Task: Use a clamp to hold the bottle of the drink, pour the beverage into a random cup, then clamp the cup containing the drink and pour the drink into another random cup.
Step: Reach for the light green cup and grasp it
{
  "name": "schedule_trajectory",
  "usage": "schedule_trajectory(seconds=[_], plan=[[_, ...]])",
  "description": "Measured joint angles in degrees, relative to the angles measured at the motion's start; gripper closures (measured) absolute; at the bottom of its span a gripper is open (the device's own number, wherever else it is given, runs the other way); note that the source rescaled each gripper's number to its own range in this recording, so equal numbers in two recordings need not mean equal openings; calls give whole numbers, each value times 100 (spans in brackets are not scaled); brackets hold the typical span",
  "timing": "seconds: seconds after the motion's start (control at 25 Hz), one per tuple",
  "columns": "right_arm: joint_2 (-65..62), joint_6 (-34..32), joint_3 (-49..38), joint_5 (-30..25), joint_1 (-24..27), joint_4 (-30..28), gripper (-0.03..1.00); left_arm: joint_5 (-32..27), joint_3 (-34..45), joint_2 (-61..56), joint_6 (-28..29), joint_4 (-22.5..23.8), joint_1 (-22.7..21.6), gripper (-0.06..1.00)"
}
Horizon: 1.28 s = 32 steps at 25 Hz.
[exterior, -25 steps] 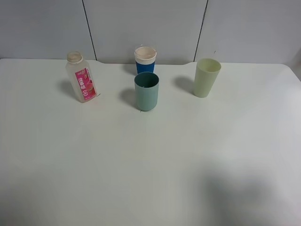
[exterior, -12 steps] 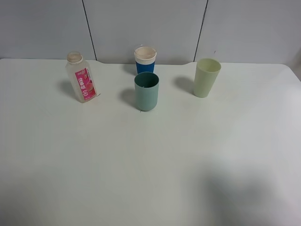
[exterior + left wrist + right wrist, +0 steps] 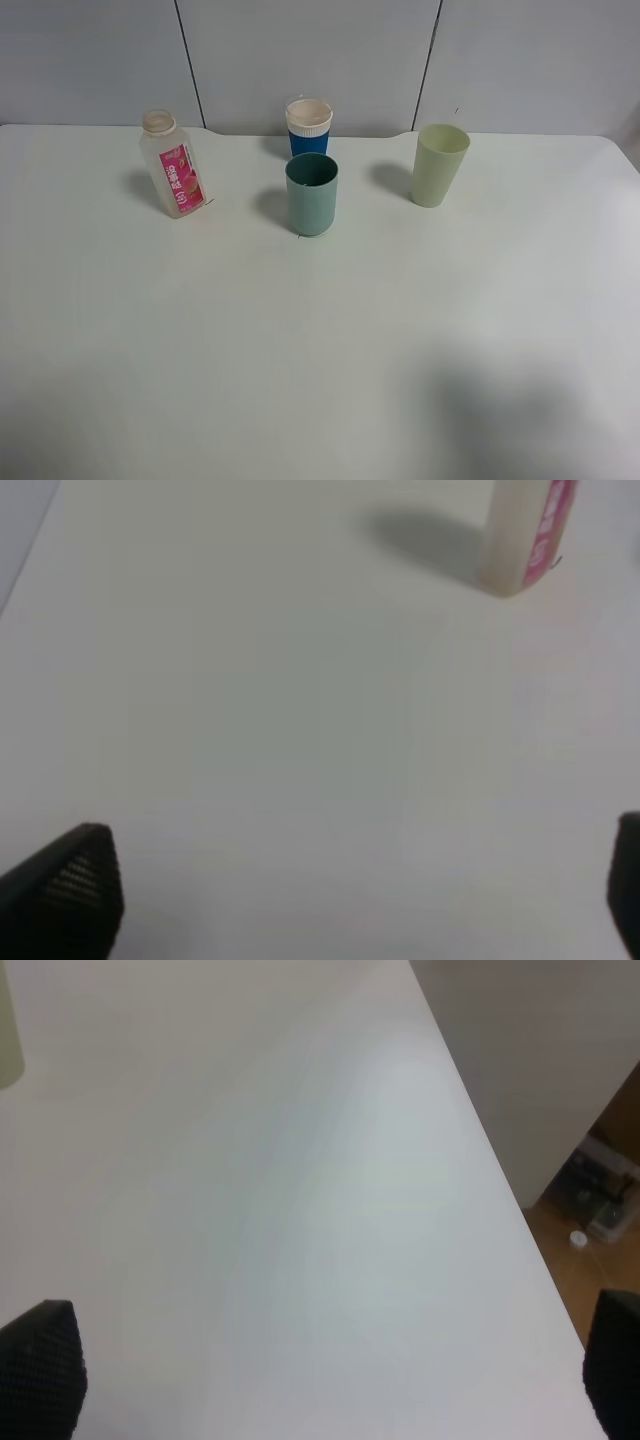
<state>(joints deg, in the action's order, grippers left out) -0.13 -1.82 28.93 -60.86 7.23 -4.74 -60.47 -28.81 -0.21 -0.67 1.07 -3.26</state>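
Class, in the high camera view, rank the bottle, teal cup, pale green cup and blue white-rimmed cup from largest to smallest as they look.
1. bottle, tallest.
2. teal cup and pale green cup: look alike, not ranked.
3. blue cup: smallest showing, but the teal cup hides its base.

Soft, even light; the bottle (image 3: 522, 540) casts a blurred shadow.
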Motion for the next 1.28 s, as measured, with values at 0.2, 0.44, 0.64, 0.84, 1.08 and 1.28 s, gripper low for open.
schedule_trajectory(seconds=[0.2, 0.44, 0.64, 0.84, 1.08, 1.28], plan=[[0, 0, 0, 0, 0, 0, -3, 20, 16, 0, 0, -6, 0, 1], [0, 0, 0, 0, 0, 0, -3, 25, 16, 0, 0, -11, 31, 1], [0, 0, 0, 0, 0, 0, -3, 25, 16, 0, 0, -34, 547, 1], [0, 0, 0, 0, 0, 0, -3, 25, 16, 0, 0, -46, 627, 1], [0, 0, 0, 0, 0, 0, -3, 25, 16, 0, 0, -46, 627, 1], [0, 0, 0, 0, 0, 0, -3, 25, 16, 0, 0, -46, 627, 1]])
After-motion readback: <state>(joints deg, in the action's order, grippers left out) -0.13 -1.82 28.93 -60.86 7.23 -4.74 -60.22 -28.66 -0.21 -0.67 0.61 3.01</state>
